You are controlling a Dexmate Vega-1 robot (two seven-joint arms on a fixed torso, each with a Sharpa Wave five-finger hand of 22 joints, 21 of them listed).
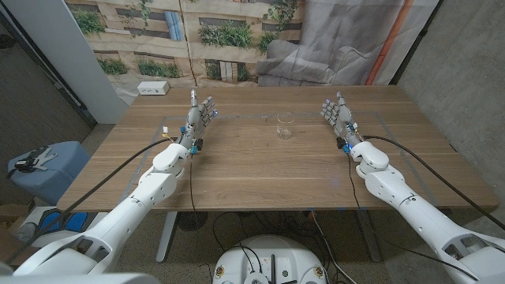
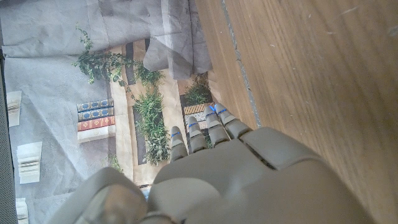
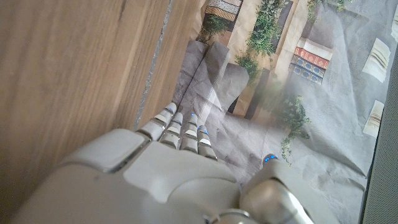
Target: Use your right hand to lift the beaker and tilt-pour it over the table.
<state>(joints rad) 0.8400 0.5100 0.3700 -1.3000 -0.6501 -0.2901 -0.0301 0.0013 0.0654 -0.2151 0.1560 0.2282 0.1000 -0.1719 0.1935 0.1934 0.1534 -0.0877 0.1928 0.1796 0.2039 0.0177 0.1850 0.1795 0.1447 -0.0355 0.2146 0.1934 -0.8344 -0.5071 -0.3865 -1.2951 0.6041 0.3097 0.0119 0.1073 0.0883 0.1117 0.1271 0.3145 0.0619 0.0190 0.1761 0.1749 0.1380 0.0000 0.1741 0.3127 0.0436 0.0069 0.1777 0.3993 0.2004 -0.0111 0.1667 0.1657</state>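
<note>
Head view: both hands wait above the wooden counter (image 1: 260, 170) with a clear beaker (image 1: 285, 126) between them.

The beaker stands upright on the counter, nearer its far edge than its near edge and a little closer to the right hand (image 1: 338, 115) than to the left hand (image 1: 201, 115), touching neither. Each hand stands with fingers reaching toward the far edge, fingers apart and holding nothing. A white box (image 1: 153, 88) sits at the counter's far left corner. Behind the far edge hangs a printed backdrop (image 1: 197, 31) of plants and shelves, with grey cloth (image 1: 331, 39) draped beside it.
</note>
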